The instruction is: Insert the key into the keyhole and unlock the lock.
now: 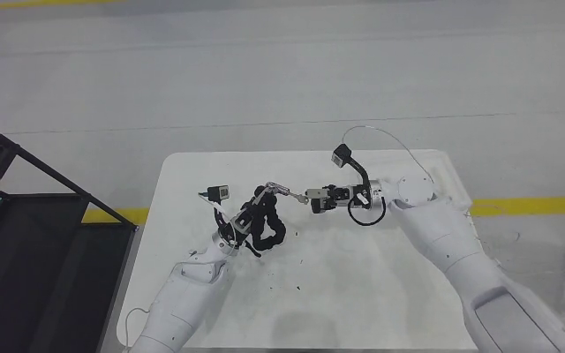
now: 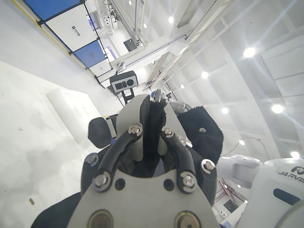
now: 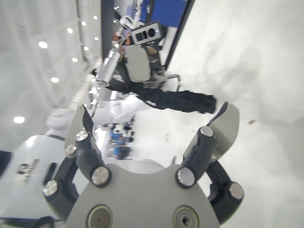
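The lock is a black fabric-covered cable [image 1: 272, 231] with a silver cylinder body [image 1: 279, 188] at its end. My left gripper [image 1: 258, 206] holds it above the middle of the white table [image 1: 371, 291]. In the left wrist view that gripper [image 2: 153, 100] is shut on the black fabric [image 2: 152, 129], and a small silver and blue piece [image 2: 156, 95] pokes out past the fingertips. My right gripper [image 1: 311, 197] hangs just right of the silver cylinder [image 3: 110, 65], level with it. Its fingers [image 3: 82, 117] stand wide open with nothing between them.
A black frame rack [image 1: 44, 256] stands off the table's left edge. Small dark specks [image 1: 300, 287] lie on the tabletop. A yellow floor line [image 1: 521, 206] runs behind the table.
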Robot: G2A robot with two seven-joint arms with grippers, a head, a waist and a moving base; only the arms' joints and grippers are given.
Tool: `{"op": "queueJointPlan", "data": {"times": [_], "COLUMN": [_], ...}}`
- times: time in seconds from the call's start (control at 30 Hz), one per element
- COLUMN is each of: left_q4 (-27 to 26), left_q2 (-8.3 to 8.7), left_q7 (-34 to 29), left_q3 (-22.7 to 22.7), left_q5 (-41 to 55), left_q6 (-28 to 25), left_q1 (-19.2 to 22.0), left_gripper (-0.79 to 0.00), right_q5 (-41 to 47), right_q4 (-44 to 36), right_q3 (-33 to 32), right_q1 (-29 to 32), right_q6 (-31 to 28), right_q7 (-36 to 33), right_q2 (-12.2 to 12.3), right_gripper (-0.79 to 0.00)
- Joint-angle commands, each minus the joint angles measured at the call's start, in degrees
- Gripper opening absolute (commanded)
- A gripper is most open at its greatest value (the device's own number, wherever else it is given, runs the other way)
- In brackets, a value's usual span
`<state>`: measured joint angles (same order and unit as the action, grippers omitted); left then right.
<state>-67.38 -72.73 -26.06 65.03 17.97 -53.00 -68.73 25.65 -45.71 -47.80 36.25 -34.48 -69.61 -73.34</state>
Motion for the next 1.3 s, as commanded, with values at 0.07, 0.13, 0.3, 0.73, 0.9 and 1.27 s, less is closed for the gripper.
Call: {"op": "queueJointPlan", "data": {"times": [0.07, 0.13, 0.3, 0.73, 0.9, 1.27], "left_q4": [0.0, 0.0, -1.7, -13.6, -12.4, -11.5], "left_q2": [0.0, 0.0, 0.08, 0.04, -0.09, -0.68], "left_q7": [0.0, 0.0, 2.1, 18.8, 20.5, 22.0], "left_q3": [0.0, 0.0, 0.9, 4.5, 4.7, 3.6], "left_q5": [0.0, 0.0, -3.2, -29.3, -32.6, -34.5], "left_q6": [0.0, 0.0, 2.4, 18.5, 23.6, 28.6], "left_q1": [0.0, 0.0, 0.0, -2.6, -2.4, -2.0], "left_gripper": [-0.785, -0.785, -0.785, -0.785, -0.785, -0.785], "right_q5": [-16.3, -21.1, -21.5, -21.5, -22.6, -30.9], "right_q4": [-6.4, -10.8, -11.5, -11.5, -12.6, -19.9], "right_q3": [-3.8, -5.8, -6.1, -6.1, -6.0, -6.0], "right_q1": [2.3, 4.6, 5.1, 5.1, 5.5, 7.6], "right_q6": [-7.0, -8.5, -8.6, -8.6, -8.3, -10.6], "right_q7": [8.0, 11.2, 11.5, 11.5, 12.4, 15.3], "right_q2": [2.8, 3.9, 4.1, 4.1, 4.1, 5.0], "right_gripper": [0.0, 0.0, 0.0, 0.0, 0.0, 0.0]}}
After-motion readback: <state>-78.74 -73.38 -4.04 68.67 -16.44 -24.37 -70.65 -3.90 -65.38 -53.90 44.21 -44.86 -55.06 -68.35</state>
